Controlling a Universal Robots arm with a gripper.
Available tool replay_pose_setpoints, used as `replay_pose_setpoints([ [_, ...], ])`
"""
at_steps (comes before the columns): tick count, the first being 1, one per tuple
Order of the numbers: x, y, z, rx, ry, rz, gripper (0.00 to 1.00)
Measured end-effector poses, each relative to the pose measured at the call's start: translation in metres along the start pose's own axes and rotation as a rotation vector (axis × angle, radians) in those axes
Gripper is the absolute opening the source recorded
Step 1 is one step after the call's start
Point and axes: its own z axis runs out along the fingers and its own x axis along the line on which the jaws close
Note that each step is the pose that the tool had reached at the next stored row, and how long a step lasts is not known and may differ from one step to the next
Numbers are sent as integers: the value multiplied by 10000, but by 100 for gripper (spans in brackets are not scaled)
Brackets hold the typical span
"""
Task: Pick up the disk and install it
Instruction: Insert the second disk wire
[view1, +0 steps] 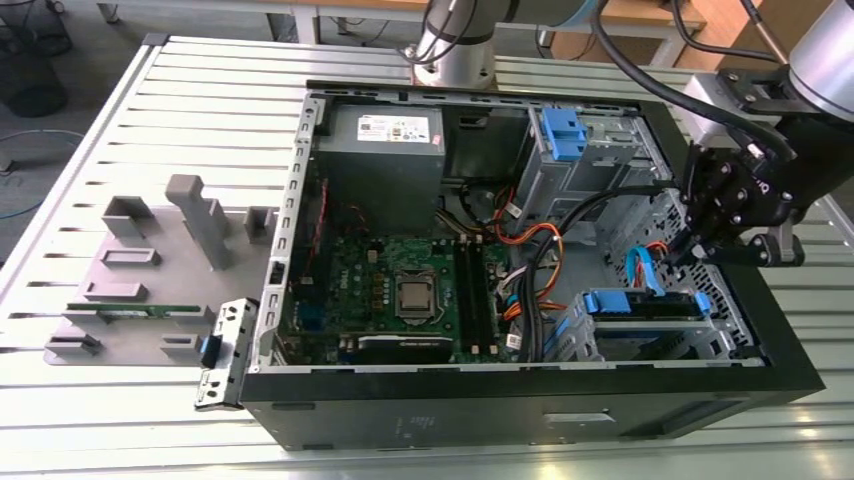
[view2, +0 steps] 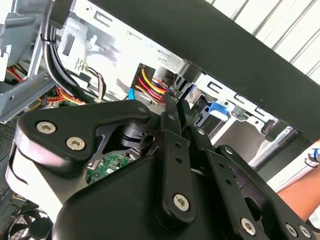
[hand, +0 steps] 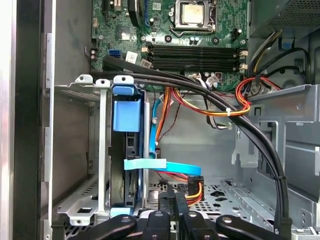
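Observation:
The disk (view1: 643, 306), dark with blue plastic rails, sits in the metal drive cage at the near right corner of the open computer case (view1: 534, 420). In the first wrist view the disk (hand: 126, 150) stands edge-on inside the cage, its blue rail on top. My gripper (view1: 678, 260) hangs over the case's right side, just above and behind the cage, apart from the disk. Its black fingers (hand: 167, 202) lie close together with nothing between them. In the second wrist view the gripper (view2: 172, 107) points into the case toward the cage wall.
A light-blue flat cable (hand: 165, 165) and thick black cables (hand: 250, 135) cross the space beside the cage. The motherboard (view1: 400, 290) and grey power supply (view1: 384, 150) fill the case's left half. A grey fixture (view1: 147, 270) holding a green strip stands at the exterior view's left. A person's arm (view2: 300, 195) shows beyond the case.

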Motion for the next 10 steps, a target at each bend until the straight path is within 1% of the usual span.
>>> replay_pose_setpoints([
  [4,37,18,0,28,7,0,16],
  [10,128,38,-2,62,7,-1,16],
])
